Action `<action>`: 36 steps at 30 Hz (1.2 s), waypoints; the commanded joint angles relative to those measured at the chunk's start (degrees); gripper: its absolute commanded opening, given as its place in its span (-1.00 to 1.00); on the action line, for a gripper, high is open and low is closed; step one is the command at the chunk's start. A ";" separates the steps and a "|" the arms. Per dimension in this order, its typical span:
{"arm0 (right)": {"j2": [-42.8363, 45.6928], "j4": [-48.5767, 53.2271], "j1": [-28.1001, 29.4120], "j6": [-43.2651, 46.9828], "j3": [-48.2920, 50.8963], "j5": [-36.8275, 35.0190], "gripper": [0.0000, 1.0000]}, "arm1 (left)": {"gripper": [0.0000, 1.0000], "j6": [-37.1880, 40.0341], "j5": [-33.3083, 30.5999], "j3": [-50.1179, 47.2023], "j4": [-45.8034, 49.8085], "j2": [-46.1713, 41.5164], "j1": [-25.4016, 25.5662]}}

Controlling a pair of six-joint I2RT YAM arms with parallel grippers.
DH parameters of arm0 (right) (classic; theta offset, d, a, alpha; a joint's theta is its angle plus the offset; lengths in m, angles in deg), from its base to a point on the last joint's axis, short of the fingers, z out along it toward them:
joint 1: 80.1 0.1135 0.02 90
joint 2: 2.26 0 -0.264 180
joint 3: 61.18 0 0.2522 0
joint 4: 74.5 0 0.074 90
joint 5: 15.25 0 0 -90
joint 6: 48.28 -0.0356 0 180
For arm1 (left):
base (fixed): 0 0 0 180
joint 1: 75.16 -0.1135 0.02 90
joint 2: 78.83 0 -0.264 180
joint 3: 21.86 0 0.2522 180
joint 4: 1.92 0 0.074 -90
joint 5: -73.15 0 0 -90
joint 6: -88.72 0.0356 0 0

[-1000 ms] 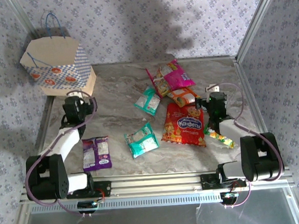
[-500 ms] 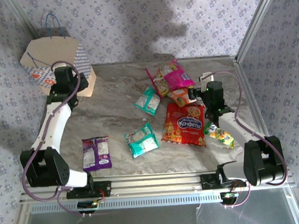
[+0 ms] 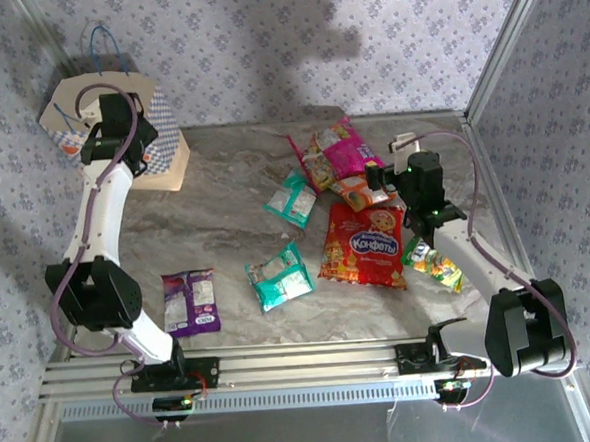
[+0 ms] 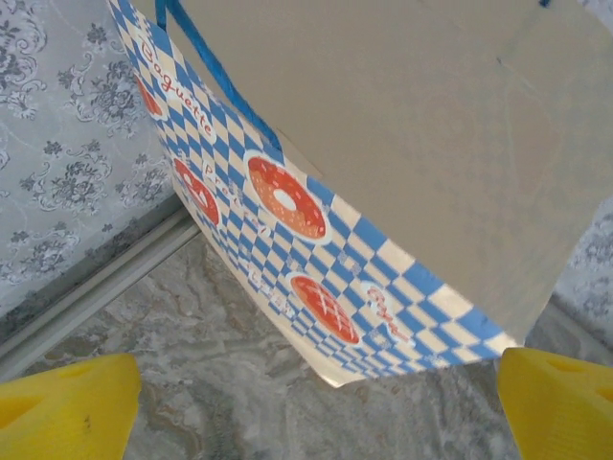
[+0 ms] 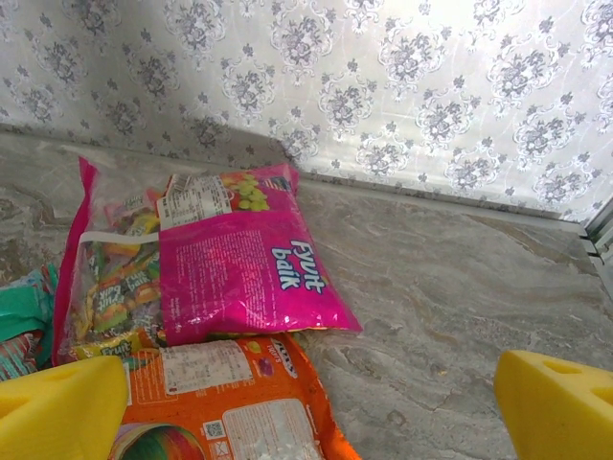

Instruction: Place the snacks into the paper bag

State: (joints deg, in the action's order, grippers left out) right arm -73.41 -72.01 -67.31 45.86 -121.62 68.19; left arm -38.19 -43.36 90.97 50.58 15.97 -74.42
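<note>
The paper bag [image 3: 166, 149] stands at the far left corner of the table [image 3: 225, 215], against the patterned wall [image 3: 264, 43], with its tan mouth open upward and its blue cord handles [image 4: 215, 72] up. The snacks all lie on the table outside it. A purple and white packet [image 3: 191, 301] lies near the left arm's base. One teal and white packet [image 3: 279, 275] lies near the middle of the table, and the second teal and white packet [image 3: 292, 199] lies farther back. The big red packet [image 3: 364, 245] lies flat to the right of them. An orange packet [image 3: 361, 190] touches its far edge, and a magenta packet [image 5: 239, 259] overlaps the orange one from behind. A green and yellow packet [image 3: 433, 268] lies just beside the red one, on its right.

The left gripper [image 4: 316, 398] hangs close by the bag's checked side, its yellow fingers [image 4: 67, 407] spread wide with nothing between them. The right gripper [image 5: 311, 402] hovers well above the table, just to the right of the orange packet, facing the magenta one. Its jaws are released too, spread wide and gripping nothing.
</note>
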 commanded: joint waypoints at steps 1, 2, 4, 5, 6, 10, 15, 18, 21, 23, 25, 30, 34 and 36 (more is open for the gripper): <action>1.79 1.47 0.30 0.22 -0.80 0.86 1.00 | 0.91 -6.67 -2.06 5.50 2.78 2.55 -0.68; 1.94 1.58 0.38 0.33 -0.74 0.90 1.00 | 0.90 -7.82 -1.77 6.84 3.28 3.47 -0.84; 2.24 1.60 0.38 0.51 -0.41 1.14 1.00 | 0.88 -9.58 -1.34 8.65 3.54 4.77 -1.09; 2.47 1.51 0.38 0.53 -0.20 1.14 1.00 | 0.86 -10.32 -0.98 9.55 3.51 5.50 -1.30; 2.58 1.30 0.41 0.67 0.00 1.25 0.99 | 0.84 -10.84 -0.79 10.52 3.55 6.22 -1.38; 2.72 0.93 0.47 0.78 0.45 1.16 1.00 | 0.81 -13.94 -1.35 15.31 6.21 9.43 -1.69; 2.95 0.58 0.67 0.95 0.76 1.47 1.00 | 0.75 -17.17 -1.92 18.79 6.85 12.66 -1.78; 2.95 0.50 0.74 1.02 0.84 1.43 1.00 | 0.73 -19.04 -1.97 22.53 9.44 15.56 -1.83; 2.95 0.44 0.91 1.04 0.95 1.49 1.00 | 0.73 -20.81 -1.63 27.27 13.49 18.76 -1.85; 2.84 0.33 1.00 1.22 1.06 1.49 1.00 | 0.73 -21.16 -0.96 29.22 14.57 20.23 -1.86; 2.60 0.34 1.04 1.39 0.94 1.51 1.00 | 0.73 -21.54 -1.00 30.53 15.41 21.30 -1.80; 2.08 0.27 1.24 1.40 0.82 1.34 1.00 | 0.69 -22.93 -2.04 31.71 16.79 22.61 -2.05; 1.90 0.12 1.48 1.56 0.79 1.13 1.00 | 0.61 -24.24 -1.75 32.74 18.23 23.69 -2.40; 1.94 0.20 1.61 1.83 0.75 0.95 1.00 | 0.58 -24.61 -1.41 34.01 19.32 24.64 -2.69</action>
State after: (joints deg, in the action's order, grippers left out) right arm -71.93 -71.61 -66.17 46.47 -121.16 69.23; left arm -61.16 -44.34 121.89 66.65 38.83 -76.33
